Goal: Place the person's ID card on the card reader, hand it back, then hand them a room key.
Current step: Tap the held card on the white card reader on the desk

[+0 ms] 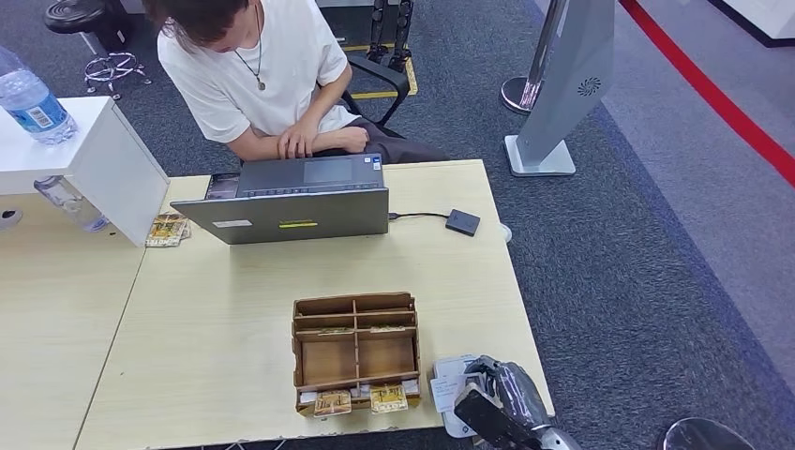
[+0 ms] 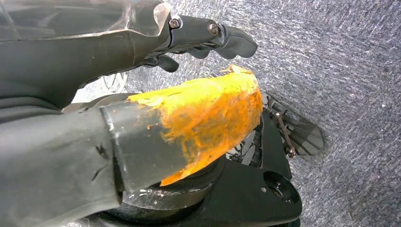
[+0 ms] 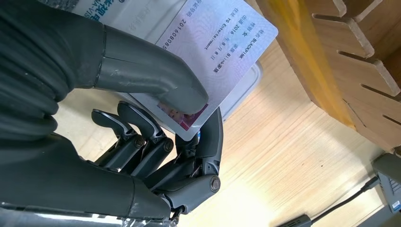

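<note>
My right hand [image 1: 504,392] is at the table's near right corner and pinches the ID card [image 3: 222,42] between thumb [image 3: 156,80] and a finger. The pale card, with printed text and a photo, lies over the white card reader [image 3: 246,92]. From the head view the ID card [image 1: 448,389] sits on the card reader [image 1: 457,363] just right of the wooden organiser [image 1: 354,352]. Patterned room key cards [image 1: 333,402] stand in the organiser's front slot. My left hand [image 2: 142,137] hangs over grey carpet, holding nothing, its thumb wrapped in orange tape.
A person [image 1: 272,75] in a white shirt sits across the table behind a grey laptop [image 1: 291,202]. A small black device [image 1: 462,222] on a cable lies right of the laptop. A white box [image 1: 84,159] with a water bottle [image 1: 33,98] stands at the left.
</note>
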